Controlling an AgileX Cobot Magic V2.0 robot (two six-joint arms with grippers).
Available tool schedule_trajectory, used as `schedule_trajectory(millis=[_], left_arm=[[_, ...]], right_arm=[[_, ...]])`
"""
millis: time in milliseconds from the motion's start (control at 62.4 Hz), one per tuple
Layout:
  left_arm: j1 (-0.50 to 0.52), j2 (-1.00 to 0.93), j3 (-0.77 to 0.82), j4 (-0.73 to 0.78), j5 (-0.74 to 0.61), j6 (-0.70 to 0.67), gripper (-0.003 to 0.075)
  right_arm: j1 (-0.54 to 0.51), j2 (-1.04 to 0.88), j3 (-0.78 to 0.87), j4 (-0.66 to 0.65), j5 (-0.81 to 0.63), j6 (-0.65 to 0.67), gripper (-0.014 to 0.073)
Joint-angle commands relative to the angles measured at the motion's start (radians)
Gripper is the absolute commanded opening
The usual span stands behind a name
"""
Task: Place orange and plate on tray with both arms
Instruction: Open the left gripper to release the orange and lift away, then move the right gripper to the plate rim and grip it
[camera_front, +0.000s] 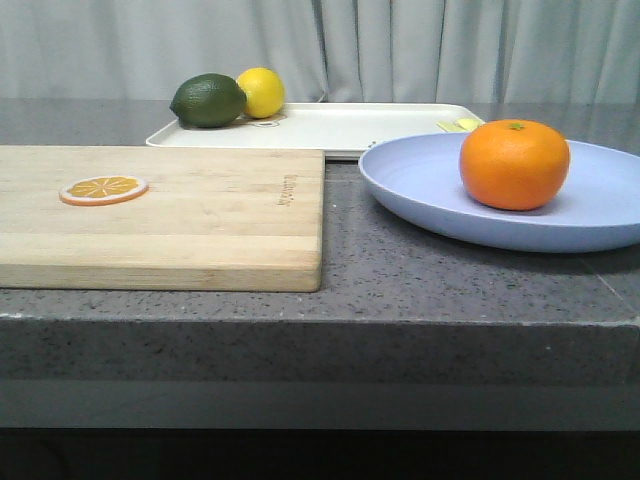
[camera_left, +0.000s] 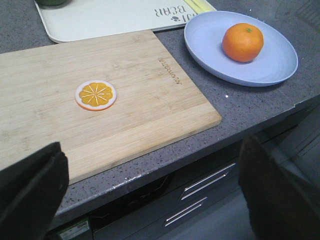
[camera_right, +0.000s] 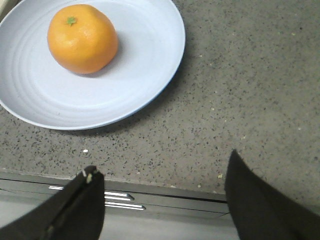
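The whole round bright-orange fruit (camera_front: 514, 164) sits on the large pale-blue shallow plate (camera_front: 420, 190), which rests on the speckled grey stone counter (camera_front: 350, 280) at the right, near the front edge. Behind it, at the far side, lies the flat cream-white rectangular tray (camera_front: 340, 128), carrying a dark green avocado (camera_front: 208, 100) and a yellow lemon (camera_front: 262, 92) at its far left corner. A light wooden cutting board (camera_front: 200, 215) fills the left of the counter, with a thin orange slice (camera_front: 103, 188) lying on it. The left gripper (camera_left: 150, 195) hangs off the counter's near edge in front of the board, its black fingers (camera_left: 30, 192) spread wide with nothing between them. The right gripper (camera_right: 162, 200) hovers over the near edge just in front of the plate, likewise spread apart and holding nothing. Neither arm appears in the front view.
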Motion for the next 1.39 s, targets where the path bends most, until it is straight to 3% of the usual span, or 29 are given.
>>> schedule_trajectory(millis=[0,416,561,865,1057,1378], left_arm=[[0.004,0.006,-0.024,-0.02,-0.084,-0.009,0.0673],[0.004,0.006,-0.024,-0.02,-0.13,-0.009,0.0673],[0.004,0.006,-0.024,-0.02,-0.158,-0.009,0.0673],[0.004,0.006,-0.024,-0.02,-0.182,-0.009,0.0673],[0.004,0.006,-0.024,-0.02,-0.182,-0.009,0.0673],[0.004,0.006,-0.024,-0.02,-0.182,-0.009,0.0673]], right_arm=[[-0.002,0.061,-0.053,0.007,-0.041,0.042,0.0477],[-0.023,0.518,-0.283,0.016,0.02,0.156,0.047],[-0.072,0.638,-0.331,0.108,0.045,0.168,0.047],[-0.149,0.765,-0.337,0.32,0.018,0.154,0.0461],[-0.156,0.796,-0.337,0.394,-0.02,0.108,0.0349],[-0.165,0.83,-0.337,0.4,-0.031,0.092,0.0267]])
